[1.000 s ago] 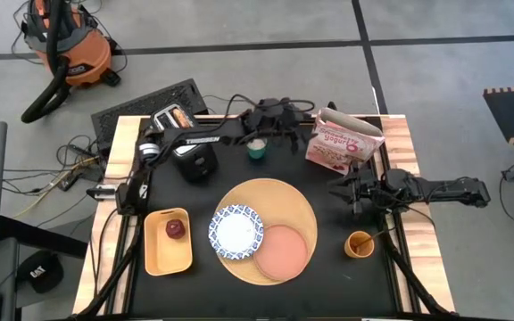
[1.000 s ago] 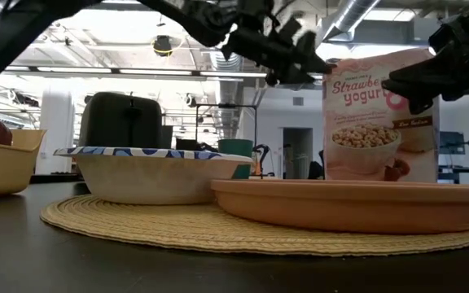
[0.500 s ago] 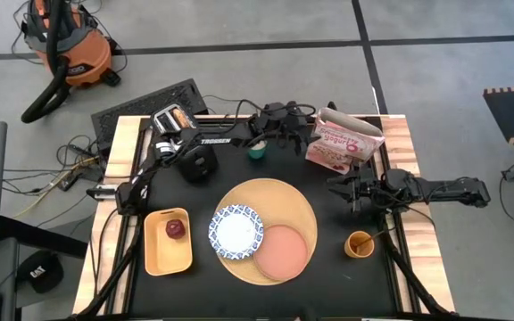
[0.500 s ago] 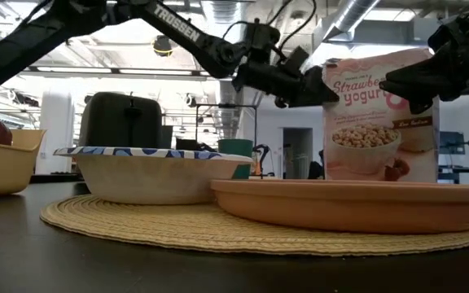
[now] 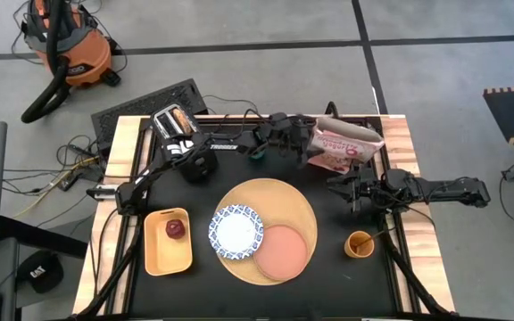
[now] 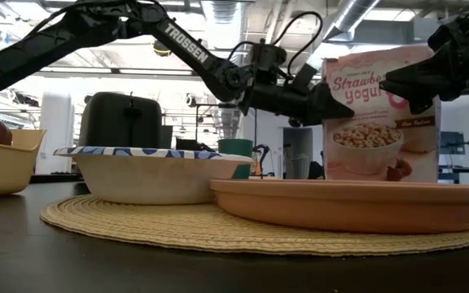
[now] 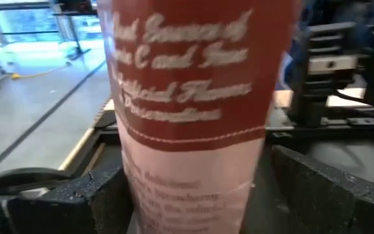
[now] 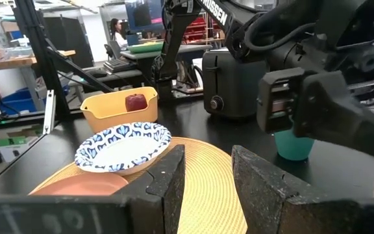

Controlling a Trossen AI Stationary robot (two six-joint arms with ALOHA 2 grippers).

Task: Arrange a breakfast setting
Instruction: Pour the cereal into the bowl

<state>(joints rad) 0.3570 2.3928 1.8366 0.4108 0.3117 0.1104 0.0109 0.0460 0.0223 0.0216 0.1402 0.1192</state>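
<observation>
The tan board (image 5: 279, 201) carries the blue-and-white bowl (image 5: 236, 230) and the pink plate (image 5: 286, 251). The dark red apple (image 5: 176, 228) lies in the yellow tray (image 5: 154, 259). The orange cup (image 5: 360, 243) holds the gold spoon (image 5: 379, 235). A pale bagel piece (image 5: 181, 116) sticks out of the toaster (image 5: 168, 125). My left gripper (image 5: 310, 147) is open, its fingers on either side of the pink cereal box's (image 5: 346, 147) narrow side (image 7: 193, 97). My right gripper (image 5: 333, 190) is open and empty above the table, right of the board. My left gripper comes level from the table's left at the cereal box's narrow side (image 7: 187, 195), one finger (image 7: 99, 195) on each side of it. The box stands upright on the table. I cannot tell whether the fingers touch it.
A teal cup (image 6: 236, 146) stands at the far edge under my left arm. The left arm reaches across the far side of the table, past the toaster. Bare black table lies near the front edge and between the board and the orange cup.
My left gripper has gone toward the table's right edge, past the teal cup, up to the cereal box, and its fingers now stand around the box's narrow side. The box has stayed upright in place.
</observation>
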